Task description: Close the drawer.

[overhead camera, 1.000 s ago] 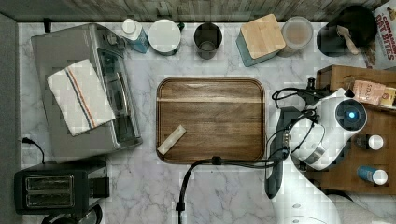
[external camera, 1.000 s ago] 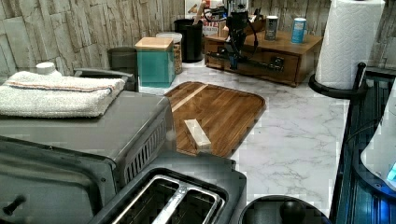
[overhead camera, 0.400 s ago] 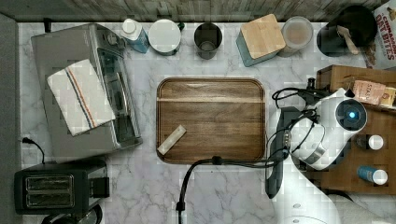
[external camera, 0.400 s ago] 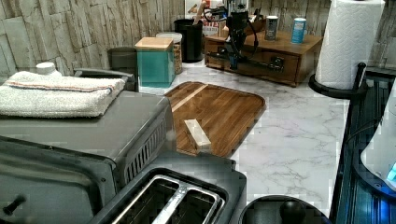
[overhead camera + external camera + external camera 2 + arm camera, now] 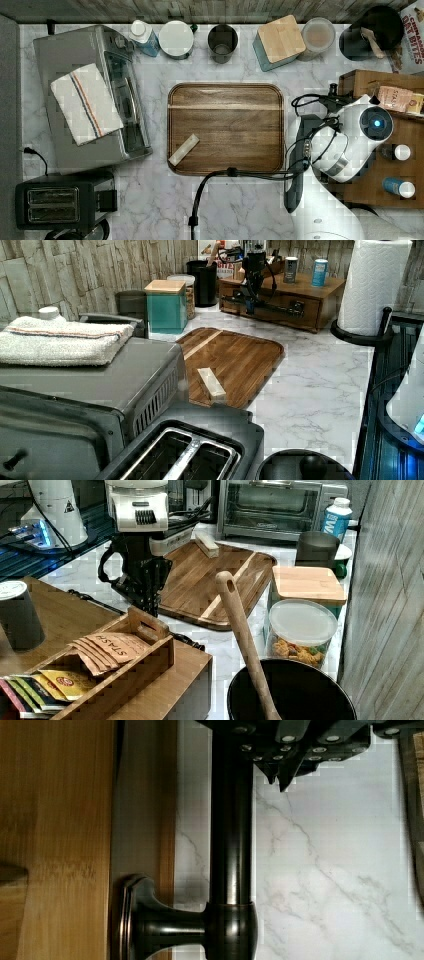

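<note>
The drawer (image 5: 311, 315) is the front of the wooden unit (image 5: 410, 145) at the top view's right. Its wooden face (image 5: 145, 810) carries a long dark bar handle (image 5: 231, 830) on a round post. That face sits close under the unit's flat top, and I cannot tell whether a gap is left. My gripper (image 5: 280, 776) hangs at the handle's outer side, the side away from the drawer's face. Its fingers are shut, tips together, with nothing between them. In the left view the gripper (image 5: 250, 296) points down in front of the handle (image 5: 272, 307). In the right view the gripper (image 5: 149, 605) is low by the unit's edge.
A dark round-cornered wooden tray (image 5: 225, 100) with a pale block (image 5: 183, 149) lies just beside the arm. A black cable (image 5: 240, 174) runs along its near edge. Bottles (image 5: 398, 152) and a tea box (image 5: 100, 655) stand on the unit's top. A paper towel roll (image 5: 372, 285) stands beside the unit.
</note>
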Robot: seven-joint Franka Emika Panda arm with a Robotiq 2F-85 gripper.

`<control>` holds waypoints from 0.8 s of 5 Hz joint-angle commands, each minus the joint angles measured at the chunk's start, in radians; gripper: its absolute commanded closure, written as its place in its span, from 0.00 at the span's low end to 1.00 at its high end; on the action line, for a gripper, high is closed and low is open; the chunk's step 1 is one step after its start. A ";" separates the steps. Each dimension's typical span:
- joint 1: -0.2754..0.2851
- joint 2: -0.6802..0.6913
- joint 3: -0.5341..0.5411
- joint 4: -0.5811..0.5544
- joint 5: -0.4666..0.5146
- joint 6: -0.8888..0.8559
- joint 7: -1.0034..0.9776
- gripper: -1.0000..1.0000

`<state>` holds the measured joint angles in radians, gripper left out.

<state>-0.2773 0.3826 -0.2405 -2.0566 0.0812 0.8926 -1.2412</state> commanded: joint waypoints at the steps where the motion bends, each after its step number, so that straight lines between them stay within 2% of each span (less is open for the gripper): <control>1: -0.119 -0.032 -0.143 0.098 -0.020 0.075 0.022 1.00; 4: -0.111 -0.031 -0.152 0.098 -0.015 0.075 0.019 1.00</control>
<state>-0.2642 0.3828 -0.2524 -2.0586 0.0820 0.8945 -1.2412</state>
